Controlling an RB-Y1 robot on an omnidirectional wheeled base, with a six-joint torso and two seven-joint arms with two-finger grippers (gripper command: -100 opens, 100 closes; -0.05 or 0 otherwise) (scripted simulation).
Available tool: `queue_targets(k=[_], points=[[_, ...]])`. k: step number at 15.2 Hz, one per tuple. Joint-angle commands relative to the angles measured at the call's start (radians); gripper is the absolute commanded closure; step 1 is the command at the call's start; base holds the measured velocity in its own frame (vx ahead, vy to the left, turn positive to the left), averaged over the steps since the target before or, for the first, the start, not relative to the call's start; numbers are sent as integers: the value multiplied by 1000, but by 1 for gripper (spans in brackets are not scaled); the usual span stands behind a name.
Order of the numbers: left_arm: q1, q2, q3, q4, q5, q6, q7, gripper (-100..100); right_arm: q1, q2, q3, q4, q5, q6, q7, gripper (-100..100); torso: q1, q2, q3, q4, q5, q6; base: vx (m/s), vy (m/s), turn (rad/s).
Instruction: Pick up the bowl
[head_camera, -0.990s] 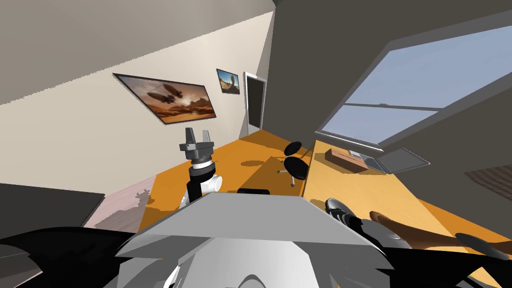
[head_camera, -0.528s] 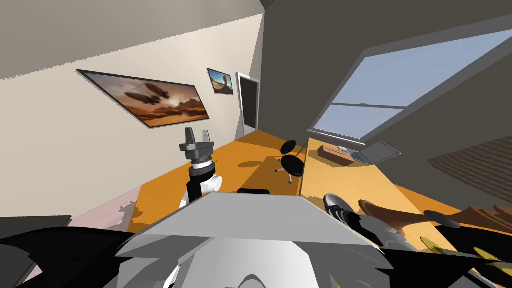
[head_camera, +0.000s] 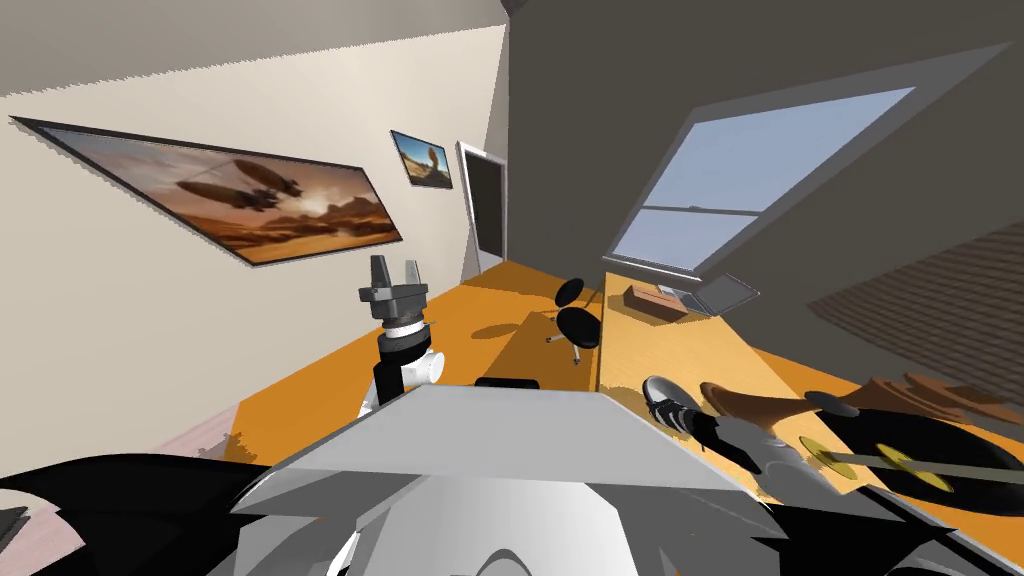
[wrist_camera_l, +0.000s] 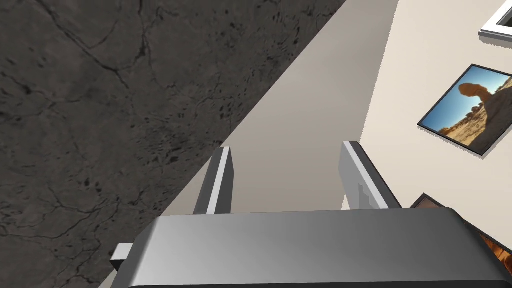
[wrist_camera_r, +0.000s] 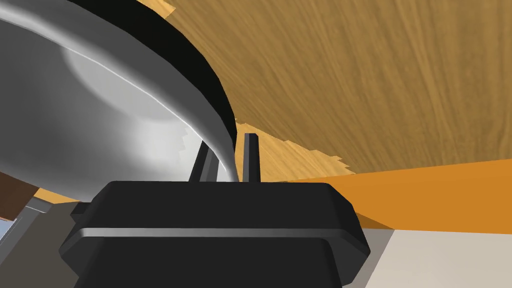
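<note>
In the right wrist view a grey bowl with a dark rim fills the space beside my right gripper. The two fingers stand close together, one on each side of the bowl's thin wall at the rim, so the gripper is shut on it. Behind the bowl lies the wooden desk top. My left gripper is held up at chest height on the left, away from the desk. Its fingers are apart with nothing between them.
Over the desk to my right are my right arm with the grey bowl, a brown horn and beyond them a barbell with black and yellow discs. Farther back are a brown box and a laptop. A black office chair stands on the orange floor.
My head view has swung to the right: the wall pictures slid left and the barbell came into view. The left arm holds the same pose.
</note>
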Motion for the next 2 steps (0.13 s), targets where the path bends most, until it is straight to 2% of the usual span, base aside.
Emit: queue_targets(k=[1,2], points=[[0,0,0,0,0,0,0,0,-14,-18,41,-4,-28,-6,13,100,0,0,0,0,0,0,46,31,-161],[0,0,0,0,0,0,0,0,-17,-2,14,19,-13,-9,16,100,0,0,0,0,0,0,28,19,-70]])
